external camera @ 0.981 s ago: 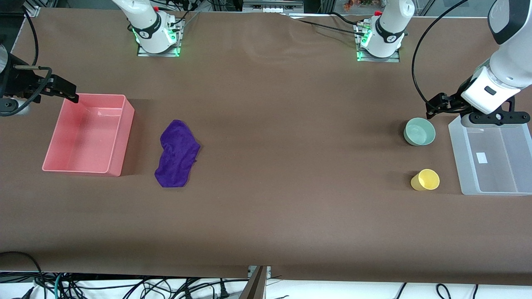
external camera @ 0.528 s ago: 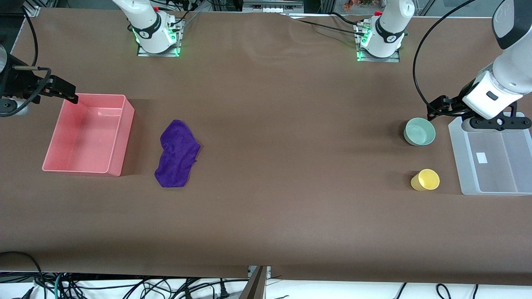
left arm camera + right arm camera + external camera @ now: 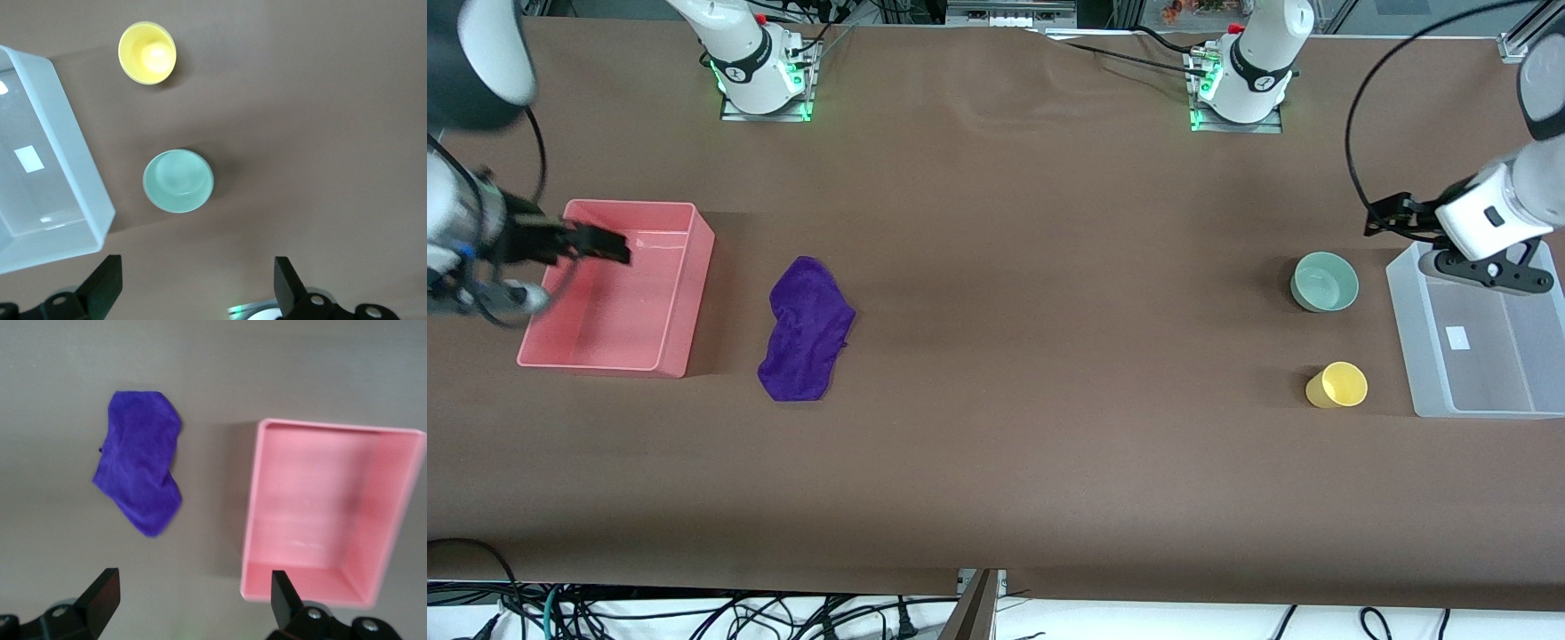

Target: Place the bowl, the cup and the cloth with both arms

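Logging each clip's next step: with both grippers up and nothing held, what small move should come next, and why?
Probably the left gripper should shift over the small mint-green bowl and descend. It hangs open and empty by the clear plastic bin, nearest that bowl. The right gripper, open over the pink bin, could likewise head toward the purple fuzzy cloth.

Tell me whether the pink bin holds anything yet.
Empty: the pink bin shows only its bare floor, and the cloth lies beside it on the table.
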You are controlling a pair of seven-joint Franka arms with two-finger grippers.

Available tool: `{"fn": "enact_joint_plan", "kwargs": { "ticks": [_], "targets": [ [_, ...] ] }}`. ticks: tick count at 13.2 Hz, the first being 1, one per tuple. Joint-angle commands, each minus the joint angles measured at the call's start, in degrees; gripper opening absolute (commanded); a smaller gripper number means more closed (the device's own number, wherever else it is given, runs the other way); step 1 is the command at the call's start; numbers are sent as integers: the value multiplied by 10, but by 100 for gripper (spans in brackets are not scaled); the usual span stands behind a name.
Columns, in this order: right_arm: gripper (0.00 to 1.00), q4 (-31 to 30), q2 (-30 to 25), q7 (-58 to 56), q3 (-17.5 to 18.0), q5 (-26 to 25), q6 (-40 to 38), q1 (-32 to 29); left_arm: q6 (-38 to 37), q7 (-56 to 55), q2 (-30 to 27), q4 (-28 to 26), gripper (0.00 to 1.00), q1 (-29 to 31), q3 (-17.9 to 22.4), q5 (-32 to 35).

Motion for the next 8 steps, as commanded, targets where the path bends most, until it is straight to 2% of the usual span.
{"fn": "enact_joint_plan", "kwargs": {
  "ticks": [1,4,6,8],
  "targets": [
    [100,-103,0,24,2,7,129,41,93,120,9,-73,100,44,-3,14],
    [100,-180,38,69,14,3,238,49,290,248,19,-199,100,74,-3,15],
    [100,-210,81,69,15,2,307,53,384,333,56,-230,100,84,-3,15],
    [100,-230,122,69,15,1,380,70,447,376,103,-238,100,94,-4,15]
  ]
}}
